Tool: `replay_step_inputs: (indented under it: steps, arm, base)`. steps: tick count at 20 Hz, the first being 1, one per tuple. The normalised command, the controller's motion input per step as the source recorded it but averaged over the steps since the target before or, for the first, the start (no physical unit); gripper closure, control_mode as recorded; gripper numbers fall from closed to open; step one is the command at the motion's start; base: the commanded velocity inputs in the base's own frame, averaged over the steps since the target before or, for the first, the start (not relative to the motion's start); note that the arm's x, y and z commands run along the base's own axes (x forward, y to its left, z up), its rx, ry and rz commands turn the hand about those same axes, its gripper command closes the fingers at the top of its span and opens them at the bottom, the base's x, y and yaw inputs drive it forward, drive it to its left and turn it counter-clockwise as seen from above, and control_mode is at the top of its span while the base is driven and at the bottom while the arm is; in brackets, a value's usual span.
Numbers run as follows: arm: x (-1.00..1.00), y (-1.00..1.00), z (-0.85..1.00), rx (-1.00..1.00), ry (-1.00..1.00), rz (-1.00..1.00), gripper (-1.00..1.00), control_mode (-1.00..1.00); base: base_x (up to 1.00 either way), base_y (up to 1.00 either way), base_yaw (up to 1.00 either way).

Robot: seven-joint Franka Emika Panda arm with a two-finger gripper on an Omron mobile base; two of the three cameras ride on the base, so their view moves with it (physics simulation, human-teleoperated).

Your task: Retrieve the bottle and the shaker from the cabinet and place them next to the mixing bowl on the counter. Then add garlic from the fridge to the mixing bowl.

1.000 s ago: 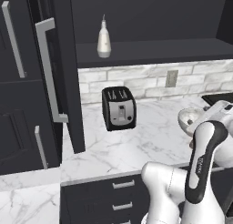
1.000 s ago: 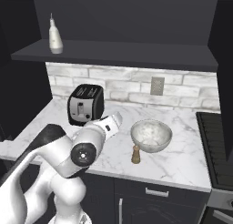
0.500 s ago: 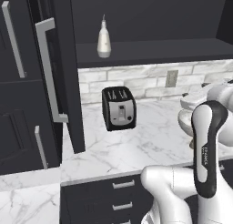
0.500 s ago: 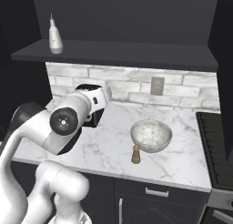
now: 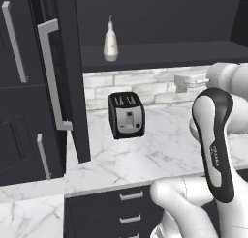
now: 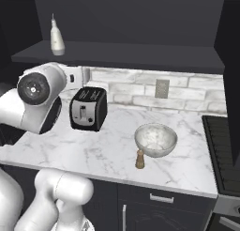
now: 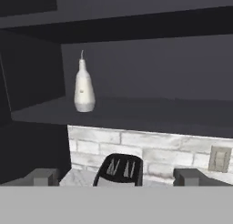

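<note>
I'm seeing the bottle (image 6: 57, 38) standing upright near the left end of the cabinet (image 6: 140, 54) shelf. On the counter (image 6: 93, 150), the shaker (image 6: 139, 159) is standing just beside the mixing bowl (image 6: 155, 140), toward the front edge, with a black toaster (image 6: 88, 108) sitting further left.

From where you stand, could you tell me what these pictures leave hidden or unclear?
- Mixing bowl: in the left base view the white arm covers it.
- Shaker: too small in the right base view for surface detail.
- Toaster: lower half cut off in the hand view.
- Cabinet: its top runs past the frame edge in both base views.
</note>
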Motion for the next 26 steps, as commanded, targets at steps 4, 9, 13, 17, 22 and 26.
replay_step_inputs:
  steps: [4,9,13,17,22,26]
  arm:
    - [0.00,0.74,0.39,0.19,0.02,0.00,-1.00,-1.00]
    - [0.00,0.70,0.25,0.15,0.05,0.00,-1.00,-1.00]
    - [0.09,0.46,0.20,0.11,0.03,0.00,-1.00,-1.00]
    - [0.34,0.05,0.04,0.00,0.00,0.00,-1.00,-1.00]
    - [0.12,-0.01,0.07,-0.15,0.00,0.02,-1.00,-1.00]
    - [0.00,0.00,0.06,-0.36,0.00,0.04,-1.00,-1.00]
  base:
    - [0.00,0.00,0.00]
    - [0.00,0.00,0.00]
    - [0.00,0.00,0.00]
    - [0.00,0.00,0.00]
    - [0.00,0.00,0.00]
    - [0.00,0.00,0.00]
